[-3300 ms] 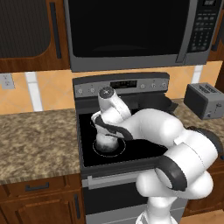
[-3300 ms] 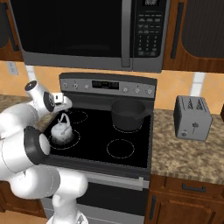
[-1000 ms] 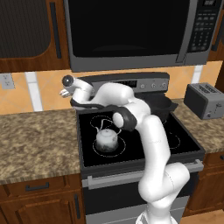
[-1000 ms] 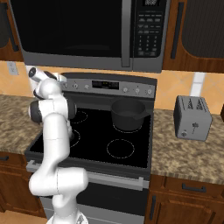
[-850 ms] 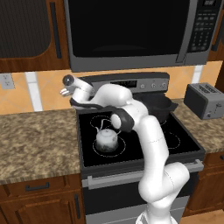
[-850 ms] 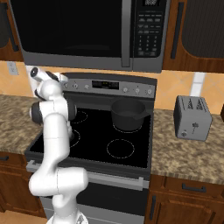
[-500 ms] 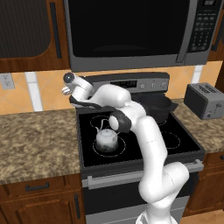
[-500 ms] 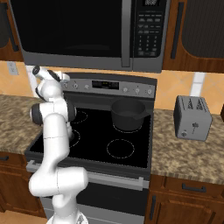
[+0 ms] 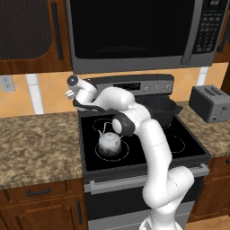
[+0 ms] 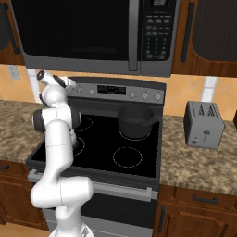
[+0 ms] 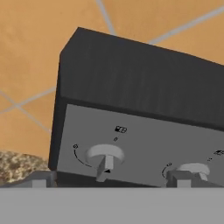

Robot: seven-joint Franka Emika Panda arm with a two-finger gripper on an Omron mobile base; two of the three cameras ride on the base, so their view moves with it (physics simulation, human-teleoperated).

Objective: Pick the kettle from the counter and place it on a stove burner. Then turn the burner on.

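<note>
The gripper (image 9: 70, 93) is high at the back-left corner of the stove, holding nothing, its two tips (image 11: 38, 182) standing apart on each side of the leftmost knob (image 11: 104, 156) on the grey control panel (image 11: 144, 144); how wide it is open I cannot tell. I think the tips could slip off this small knob or turn the wrong one, because a second knob (image 11: 192, 169) sits close at 3 o'clock. The kettle (image 9: 109, 142) stands on the stove burner (image 9: 113, 148) at 5 o'clock from the gripper, the pot (image 10: 135, 120) far at 3 o'clock; the tiled wall is just behind, the counter (image 9: 38, 143) is open at 7 o'clock.
</note>
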